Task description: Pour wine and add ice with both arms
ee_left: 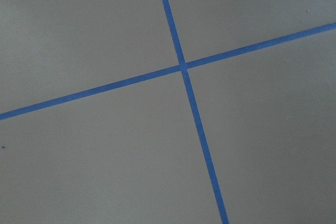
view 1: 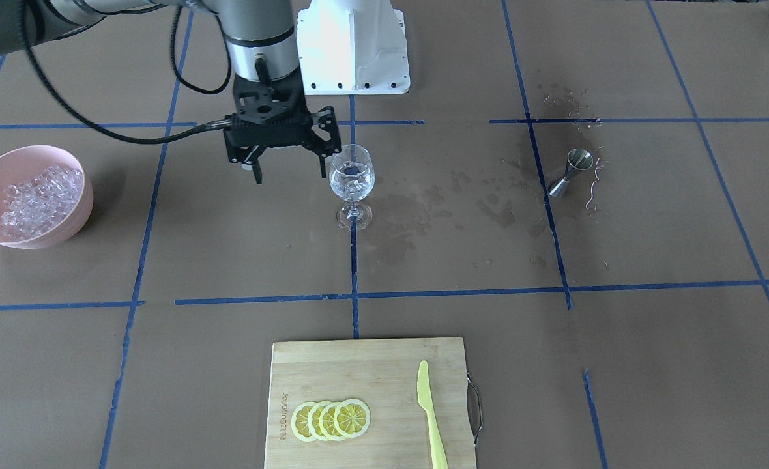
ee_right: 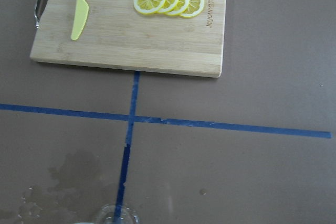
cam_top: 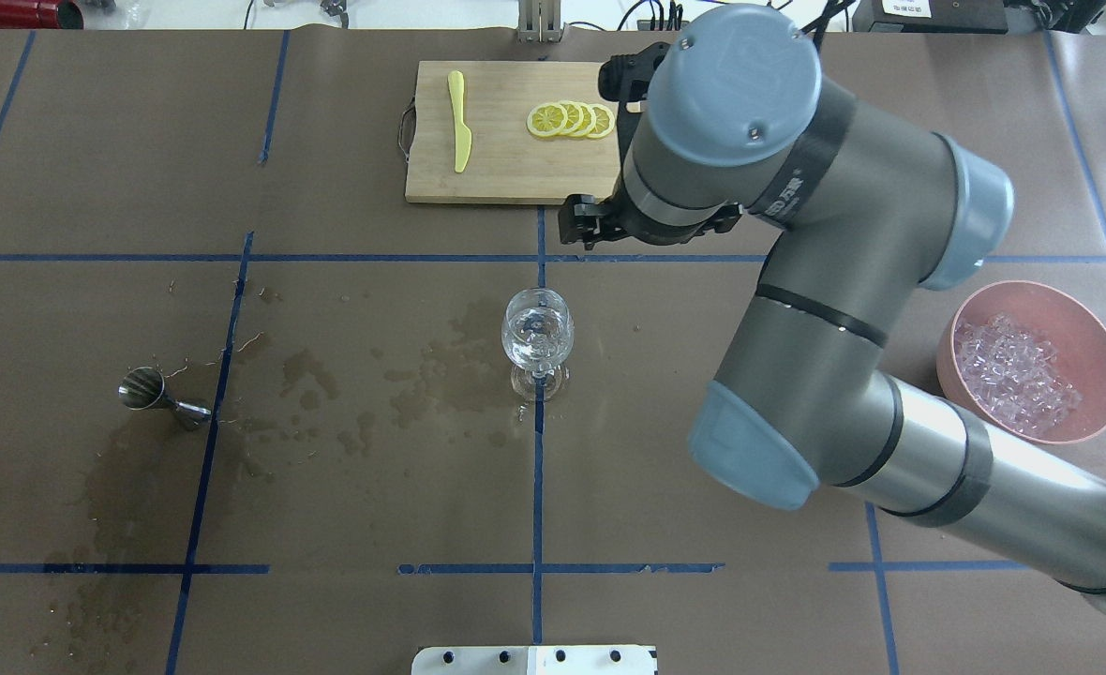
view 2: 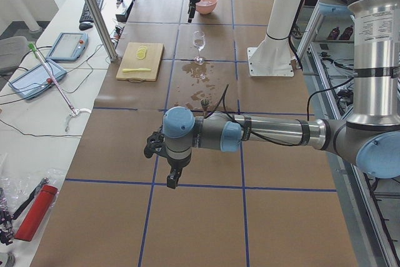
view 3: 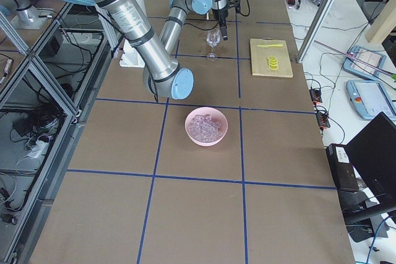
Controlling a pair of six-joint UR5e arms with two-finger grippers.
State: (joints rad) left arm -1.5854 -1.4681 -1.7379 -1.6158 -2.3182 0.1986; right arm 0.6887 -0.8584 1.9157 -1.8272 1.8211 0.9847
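A clear stemmed wine glass (view 1: 352,177) stands at the table's middle on a blue tape line, with clear glinting contents; I cannot tell wine from ice in it. It also shows in the overhead view (cam_top: 537,336). The ice (view 1: 32,198) lies as several clear cubes in a pink bowl (view 1: 72,163). My right gripper (view 1: 290,174) hangs open and empty, raised just beside the glass on the bowl's side. My left gripper (view 2: 172,176) shows only in the left side view, pointing down over bare paper far from the glass; it is empty, but I cannot tell whether it is open or closed.
A steel jigger (view 1: 570,170) stands among dark wet stains (view 1: 495,212) on the brown paper. A wooden cutting board (view 1: 365,365) holds lemon slices (view 1: 330,420) and a yellow knife (view 1: 430,413). The white robot base (view 1: 352,45) stands behind the glass.
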